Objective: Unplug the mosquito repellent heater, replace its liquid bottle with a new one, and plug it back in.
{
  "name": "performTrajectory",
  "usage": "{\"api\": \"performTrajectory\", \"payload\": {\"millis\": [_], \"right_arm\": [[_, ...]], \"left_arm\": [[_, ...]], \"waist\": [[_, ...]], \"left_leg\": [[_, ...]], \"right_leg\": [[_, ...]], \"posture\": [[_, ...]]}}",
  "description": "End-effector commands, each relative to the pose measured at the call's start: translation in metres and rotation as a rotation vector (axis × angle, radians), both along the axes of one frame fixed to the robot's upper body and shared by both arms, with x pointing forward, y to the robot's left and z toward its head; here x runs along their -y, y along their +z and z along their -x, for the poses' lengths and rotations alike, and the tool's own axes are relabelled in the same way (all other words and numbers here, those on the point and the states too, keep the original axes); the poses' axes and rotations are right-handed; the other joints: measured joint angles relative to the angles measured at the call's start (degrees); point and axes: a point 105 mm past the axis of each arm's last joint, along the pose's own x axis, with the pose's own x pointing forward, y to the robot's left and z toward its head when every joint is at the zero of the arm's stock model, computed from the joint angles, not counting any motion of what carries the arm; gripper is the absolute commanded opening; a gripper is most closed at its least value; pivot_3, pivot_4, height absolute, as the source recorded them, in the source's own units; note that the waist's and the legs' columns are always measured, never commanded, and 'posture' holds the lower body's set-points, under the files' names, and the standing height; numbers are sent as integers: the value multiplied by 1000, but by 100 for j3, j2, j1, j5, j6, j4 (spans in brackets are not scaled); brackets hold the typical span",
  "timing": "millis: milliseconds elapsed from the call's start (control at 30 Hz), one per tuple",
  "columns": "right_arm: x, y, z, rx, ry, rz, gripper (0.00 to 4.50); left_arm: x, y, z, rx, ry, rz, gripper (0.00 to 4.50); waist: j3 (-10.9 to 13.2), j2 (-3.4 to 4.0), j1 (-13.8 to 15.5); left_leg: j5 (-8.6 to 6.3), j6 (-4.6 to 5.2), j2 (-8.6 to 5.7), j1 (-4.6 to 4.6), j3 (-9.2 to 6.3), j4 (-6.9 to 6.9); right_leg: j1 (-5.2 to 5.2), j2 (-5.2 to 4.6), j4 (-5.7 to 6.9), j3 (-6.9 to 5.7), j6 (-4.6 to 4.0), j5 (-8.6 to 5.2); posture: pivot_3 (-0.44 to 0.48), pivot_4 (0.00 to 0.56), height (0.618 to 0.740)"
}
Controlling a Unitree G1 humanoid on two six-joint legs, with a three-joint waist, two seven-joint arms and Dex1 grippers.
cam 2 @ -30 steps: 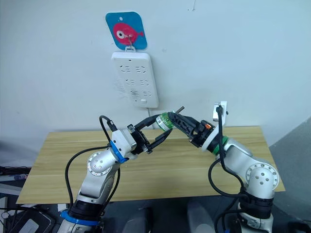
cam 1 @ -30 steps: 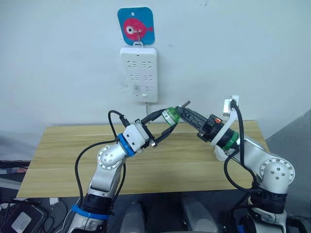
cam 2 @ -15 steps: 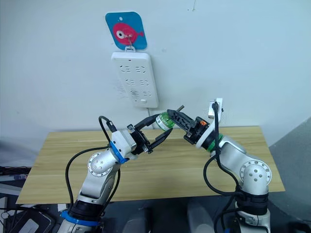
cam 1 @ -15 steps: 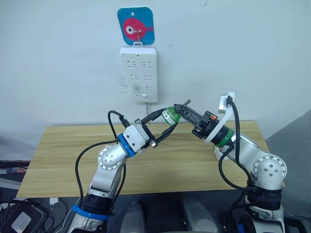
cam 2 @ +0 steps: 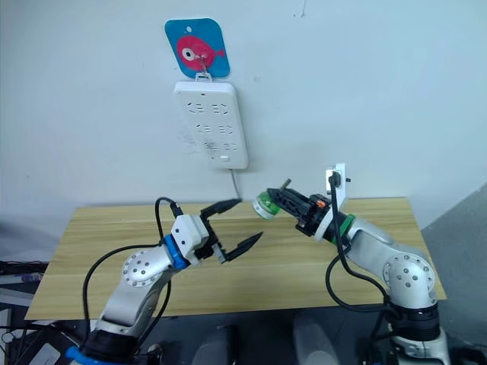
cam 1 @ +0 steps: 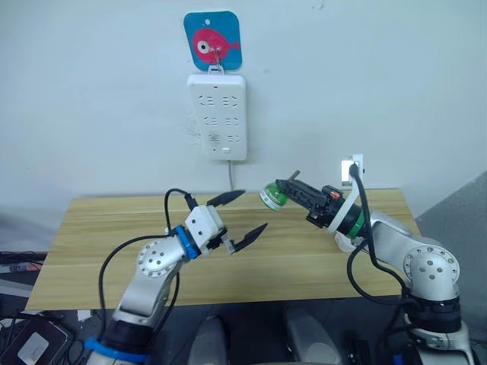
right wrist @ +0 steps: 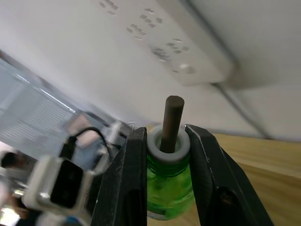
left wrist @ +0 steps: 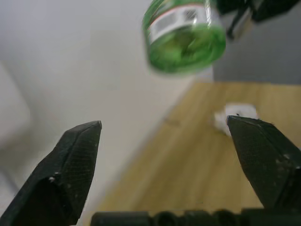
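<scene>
Above the surface (cam 1: pixel 114 228), your right pincer (cam 1: pixel 283 188) pinches the green liquid bottle (cam 1: pixel 271 196) by its neck; your left pincer (cam 1: pixel 247 215) gapes just beside it. You can barely make out the white heater (left wrist: pixel 235 116) on the wood.

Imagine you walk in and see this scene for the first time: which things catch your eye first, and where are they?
First, the green bottle, clamped at its neck by the right gripper and held in the air above the wooden table. Next, the left gripper, wide open just beside it with nothing in it. Then the white power strip on the wall, hanging under a blue hook plate with a pink fish.
</scene>
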Motion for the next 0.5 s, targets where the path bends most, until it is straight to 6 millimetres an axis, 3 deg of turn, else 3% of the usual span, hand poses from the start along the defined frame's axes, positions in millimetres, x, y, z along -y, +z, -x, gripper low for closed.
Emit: {"api": "performTrajectory", "payload": {"millis": [33, 200, 367, 500], "right_arm": [[6, -18, -17, 133, -82, 174, 827], [16, -77, -58, 384, -243, 590, 827], [20, -112, -83, 388, -319, 672, 827], [21, -127, -93, 339, -348, 651, 827]], "left_arm": [[1, 6, 15, -49, -84, -9, 4500], [4, 8, 28, -132, -144, 4, 4500], [-4, 4, 26, -92, -104, -41, 4500], [-8, 3, 24, -54, -58, -38, 4500]], "waist": [[1, 1, 7], [1, 0, 44], [5, 1, 136], [5, 1, 267]], "left_leg": [[0, 0, 2, 0, 0, 0], [0, -1, 3, 6, 7, 0], [1, -2, 5, 7, 13, -8], [1, -2, 6, 8, 10, -13]], "right_leg": [[-1, 1, 0, 1, 0, 0], [0, 1, -4, 6, 12, -7], [-5, 1, -2, 8, -3, 2], [-4, -1, -2, 5, -4, 3]], "posture": [[-103, 214, 729], [-63, 219, 729], [-34, 221, 729], [-7, 215, 729]]}}
